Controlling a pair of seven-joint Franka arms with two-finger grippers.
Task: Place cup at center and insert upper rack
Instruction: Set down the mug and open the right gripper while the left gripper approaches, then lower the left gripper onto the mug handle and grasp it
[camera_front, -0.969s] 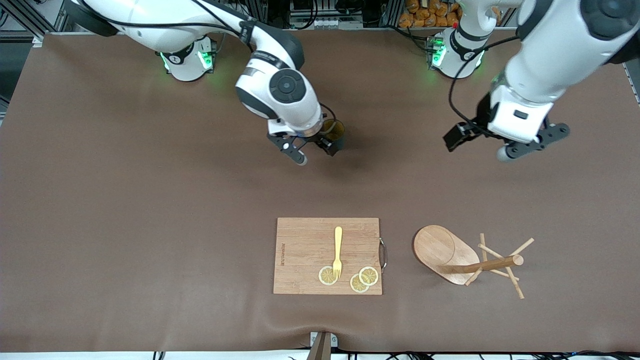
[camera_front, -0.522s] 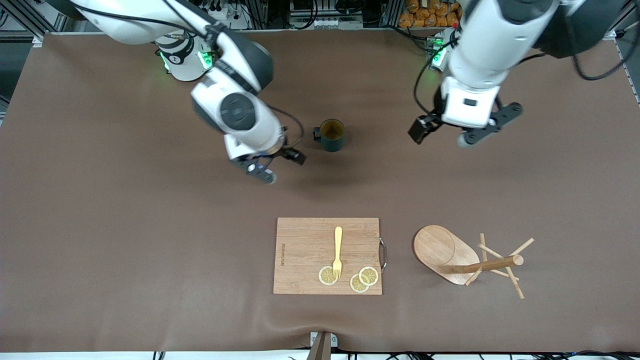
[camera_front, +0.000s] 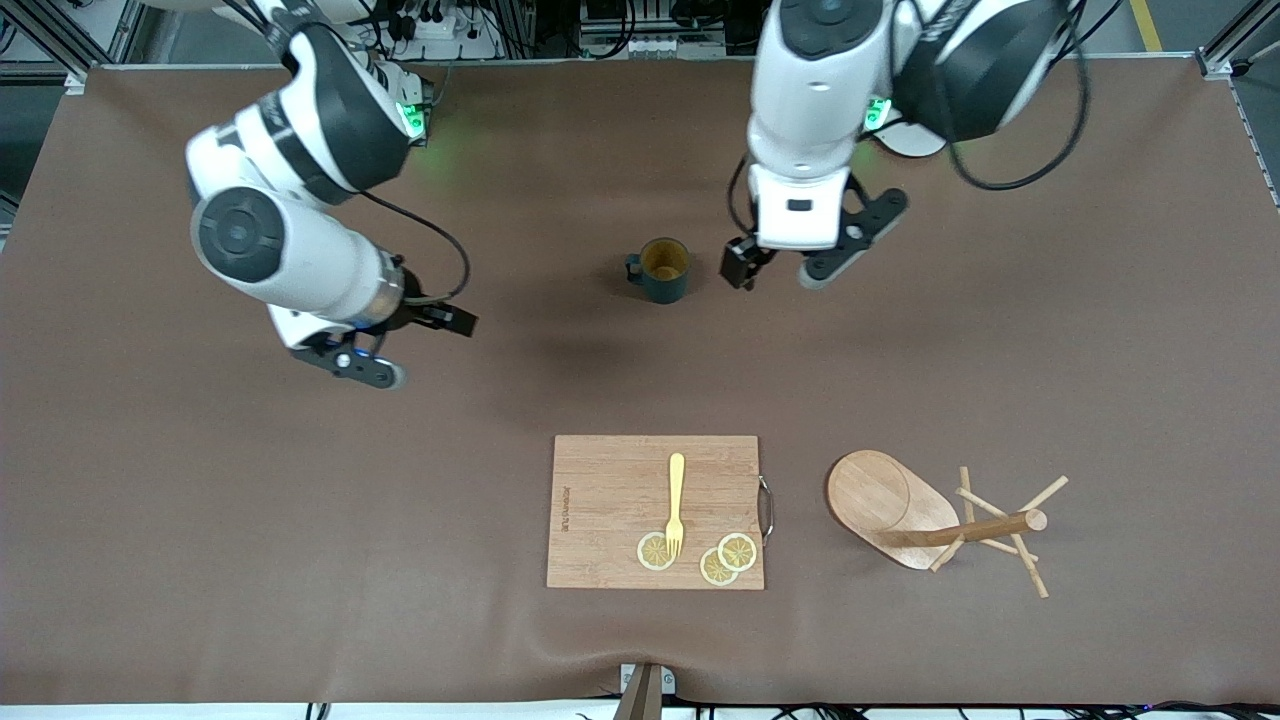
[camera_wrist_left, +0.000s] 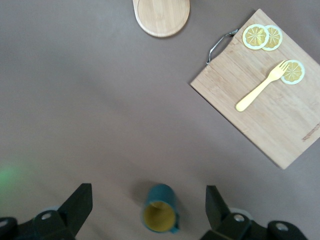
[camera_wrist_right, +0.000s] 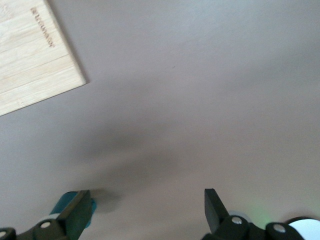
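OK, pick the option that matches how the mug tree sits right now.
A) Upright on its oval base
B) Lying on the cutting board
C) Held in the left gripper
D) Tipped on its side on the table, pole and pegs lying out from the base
A: the mug tree stands upright on the table beside the cutting board, its pole pointing up, with no gripper touching it.

Both arms reach from twelve o'clock down over the table. The left end effector (camera_front: 775, 270) hangs open, fingers spread; the right end effector (camera_front: 420, 345) hangs open, empty.
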